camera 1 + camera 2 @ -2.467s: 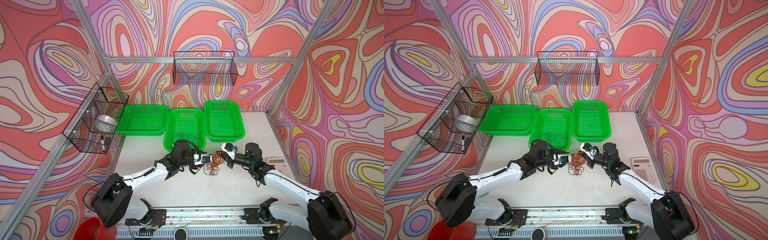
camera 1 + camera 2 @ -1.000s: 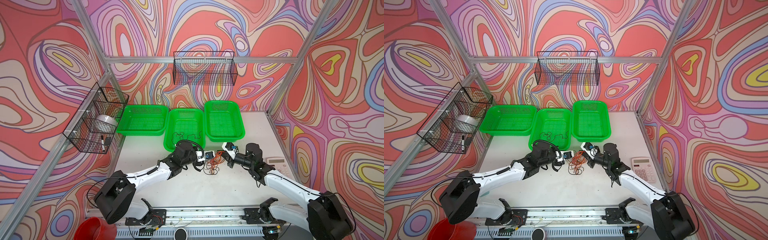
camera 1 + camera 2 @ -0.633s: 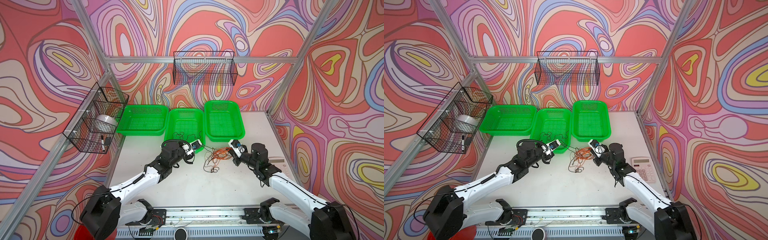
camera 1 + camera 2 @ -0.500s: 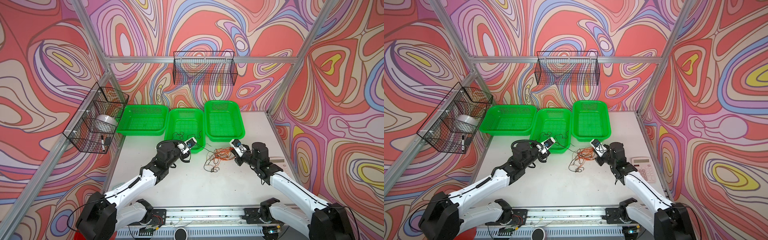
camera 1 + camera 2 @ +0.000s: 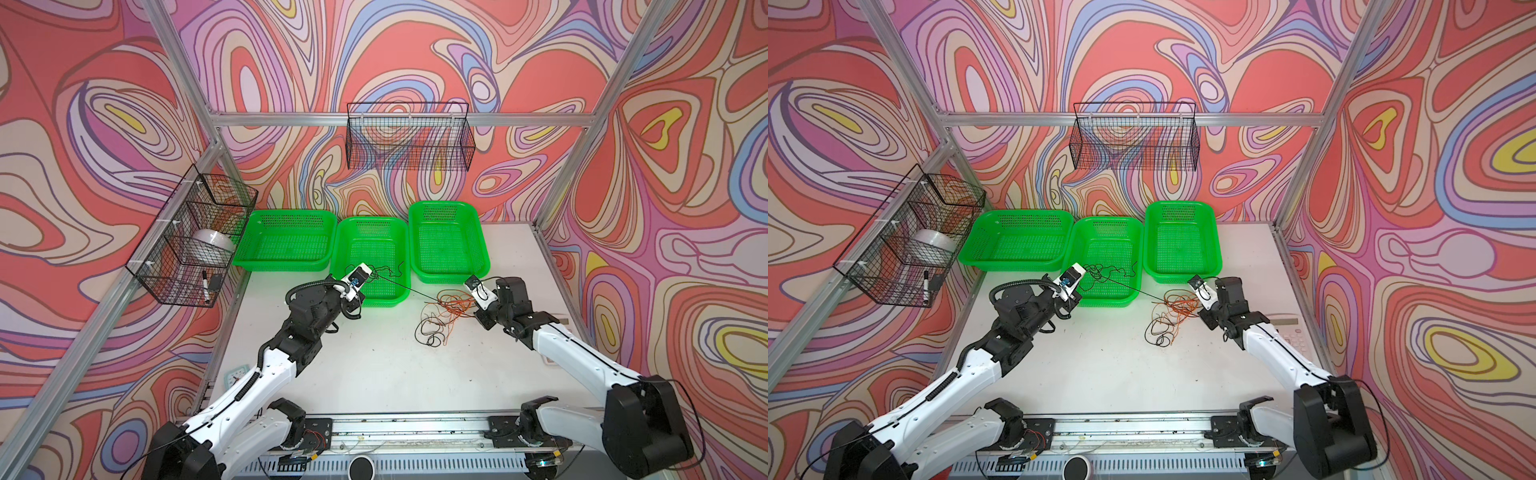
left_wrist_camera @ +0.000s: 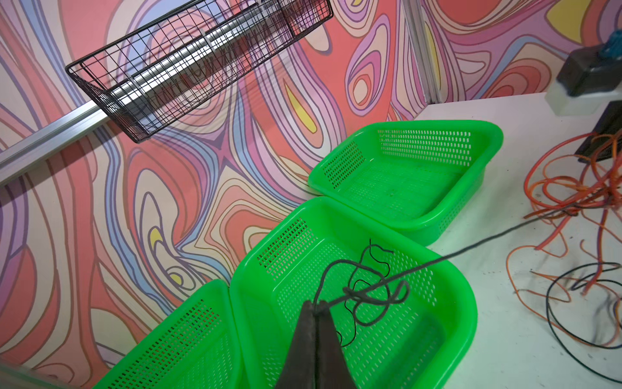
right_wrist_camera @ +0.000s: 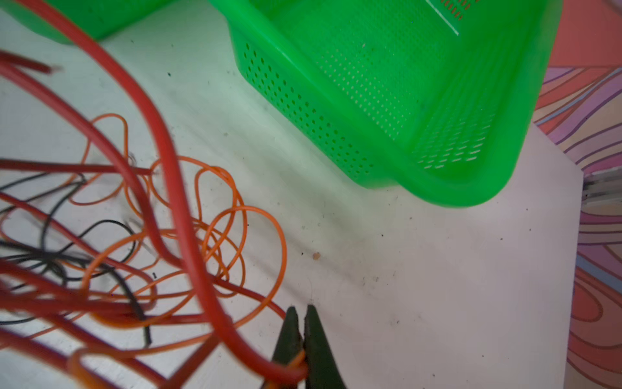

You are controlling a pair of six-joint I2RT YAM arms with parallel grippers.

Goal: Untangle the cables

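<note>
On the left wall hangs a wire basket [image 5: 183,253] holding a white bowl [image 5: 214,243] and a marker [image 5: 205,286]; three green baskets stand in a row along the far edge of the bench [image 5: 374,365]: the left basket [image 5: 291,213], the middle basket [image 5: 371,220] and the right basket [image 5: 442,203]; above them a long wire rack [image 5: 409,141] is fixed to the back wall.

The left hand [image 6: 318,304] hovers over the near rim of the middle basket, its fingers pressed together on the black cable [image 6: 447,256]; part of that cable hangs as a loose clump at the fingers, above another black cable lying in the middle basket, and one strand runs taut over the rim, rightward to the tangle [image 5: 442,309].

The tangle lies on the bench toward the far edge, just in front of the right basket's near left corner; black loops trail from it toward the near edge.

The right hand [image 7: 302,311] sits low at the tangle's right side, near the right basket's near corner, its fingers pinched shut on a loop of the red cable [image 7: 178,208] together with a strand of the orange cable [image 7: 285,249]; the orange loops lie spread on the bench under the raised red strands.

A calculator [image 5: 1292,337] lies at the right edge of the bench, partly under the right arm.
</note>
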